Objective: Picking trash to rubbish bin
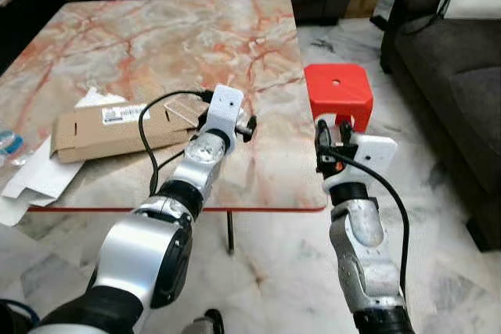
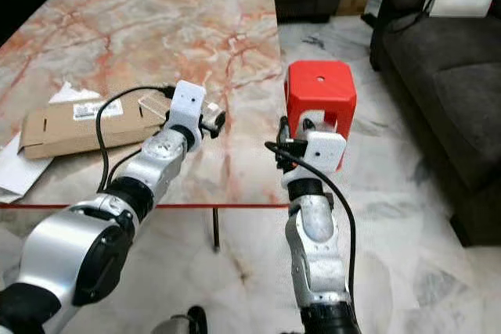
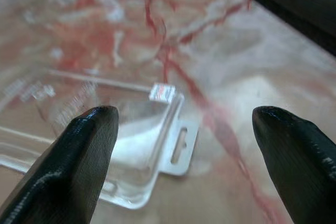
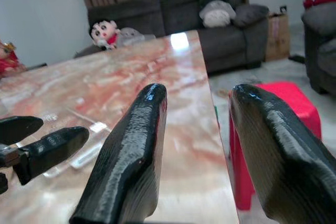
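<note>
On the marble table (image 1: 117, 37), left gripper (image 3: 184, 129) is low over the top, fingers (image 3: 86, 145) spread wide, straddling one end of a clear plastic pack (image 3: 131, 145) lying flat. Nothing gripped yet; wide spread looks set to bracket the pack's tabbed edge. Cardboard box (image 1: 109, 132), flattened, lies just beside the pack, white paper (image 1: 35, 181) under its near end at the table's edge. Right gripper (image 4: 197, 129) hangs off the table's side near the red stool (image 1: 338, 91), fingers parted, holding nothing, likely kept clear of the left arm. Bin location: cannot tell.
</note>
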You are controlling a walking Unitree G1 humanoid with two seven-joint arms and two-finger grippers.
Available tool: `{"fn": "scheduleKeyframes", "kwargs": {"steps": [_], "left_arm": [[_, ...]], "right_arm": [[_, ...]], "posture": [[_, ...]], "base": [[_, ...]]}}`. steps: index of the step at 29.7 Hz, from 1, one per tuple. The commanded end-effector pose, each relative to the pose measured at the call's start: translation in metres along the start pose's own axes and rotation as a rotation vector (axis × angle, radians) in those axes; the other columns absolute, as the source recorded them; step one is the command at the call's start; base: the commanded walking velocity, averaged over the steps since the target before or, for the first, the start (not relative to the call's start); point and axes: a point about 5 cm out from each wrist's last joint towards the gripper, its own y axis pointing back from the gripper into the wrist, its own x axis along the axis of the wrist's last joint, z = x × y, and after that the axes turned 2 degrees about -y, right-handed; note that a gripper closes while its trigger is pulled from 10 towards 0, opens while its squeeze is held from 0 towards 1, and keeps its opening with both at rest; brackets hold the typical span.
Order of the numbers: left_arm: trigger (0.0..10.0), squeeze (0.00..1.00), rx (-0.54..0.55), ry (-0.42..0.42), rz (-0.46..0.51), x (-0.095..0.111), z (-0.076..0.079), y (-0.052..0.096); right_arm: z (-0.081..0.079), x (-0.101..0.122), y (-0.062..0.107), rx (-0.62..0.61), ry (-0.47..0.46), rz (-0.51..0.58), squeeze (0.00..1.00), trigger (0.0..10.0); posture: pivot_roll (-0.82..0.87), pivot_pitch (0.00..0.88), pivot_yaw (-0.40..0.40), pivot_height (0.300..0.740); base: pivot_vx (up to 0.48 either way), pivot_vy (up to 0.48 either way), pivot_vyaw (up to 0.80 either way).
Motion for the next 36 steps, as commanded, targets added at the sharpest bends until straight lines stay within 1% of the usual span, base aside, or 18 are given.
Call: {"fn": "scheduleKeyframes", "kwargs": {"steps": [1,3,4,5,10,13,17,20,25,31,32,36], "left_arm": [[10.0,0.00,0.016,0.012,-0.017,0.003,-0.002,-0.001],[10.0,0.00,0.020,0.014,-0.019,0.003,-0.003,-0.002],[10.0,0.00,0.034,0.050,-0.018,0.006,-0.005,-0.002],[10.0,0.00,0.043,0.068,-0.017,0.008,-0.007,-0.003],[10.0,0.00,0.064,0.100,-0.017,0.012,-0.010,-0.004],[10.0,0.00,0.062,0.098,-0.021,0.011,-0.010,-0.004],[10.0,0.00,0.027,0.096,-0.065,0.001,-0.007,-0.002],[10.0,0.00,0.022,0.098,-0.083,-0.008,-0.008,0.000],[10.0,0.00,0.031,0.119,-0.085,-0.011,-0.012,0.002],[10.0,0.00,-0.005,0.143,-0.063,-0.016,-0.012,0.005],[10.0,0.00,-0.012,0.149,-0.059,-0.017,-0.012,0.006],[10.0,0.00,0.005,0.171,-0.063,-0.022,-0.017,0.009]], "right_arm": [[-0.008,0.006,0.005,0.003,-0.009,0.011,0.00,10.0],[-0.008,0.006,0.007,0.000,-0.011,0.009,0.00,10.0],[-0.010,0.008,0.012,-0.003,-0.016,0.006,0.00,10.0],[-0.011,0.009,0.015,-0.003,-0.018,0.002,0.00,10.0],[-0.010,0.012,0.020,-0.013,-0.016,-0.008,0.00,10.0],[-0.009,0.013,0.021,-0.018,-0.015,-0.009,0.00,10.0],[-0.008,0.016,0.023,-0.024,-0.009,-0.016,0.00,10.0],[-0.007,0.016,0.023,-0.027,-0.007,-0.020,0.00,10.0],[-0.006,0.016,0.023,-0.030,-0.006,-0.025,0.00,10.0],[-0.002,0.017,0.015,-0.026,0.003,-0.018,0.00,10.0],[0.000,0.017,0.012,-0.024,0.006,-0.016,0.00,10.0],[0.001,0.019,0.006,-0.015,0.011,-0.004,0.00,10.0]], "posture": [[-0.05,0.251,0.042,0.740],[-0.05,0.251,0.042,0.740],[-0.06,0.271,0.037,0.740],[-0.07,0.275,0.037,0.740],[-0.08,0.292,0.033,0.740],[-0.08,0.294,0.034,0.740],[-0.09,0.295,0.033,0.740],[-0.08,0.296,0.038,0.740],[-0.08,0.296,0.038,0.740],[-0.03,0.263,0.040,0.740],[-0.03,0.253,0.041,0.740],[-0.01,0.234,0.044,0.740]], "base": [[0.000,0.000,0.00],[0.000,0.000,0.00],[0.000,0.000,0.00],[0.000,0.000,0.00],[0.000,0.000,0.00],[0.000,0.000,0.00],[0.000,0.000,0.00],[0.000,0.000,0.00],[0.000,0.000,0.00],[0.000,0.000,0.00],[0.000,0.000,0.00],[0.000,0.000,0.00]]}}
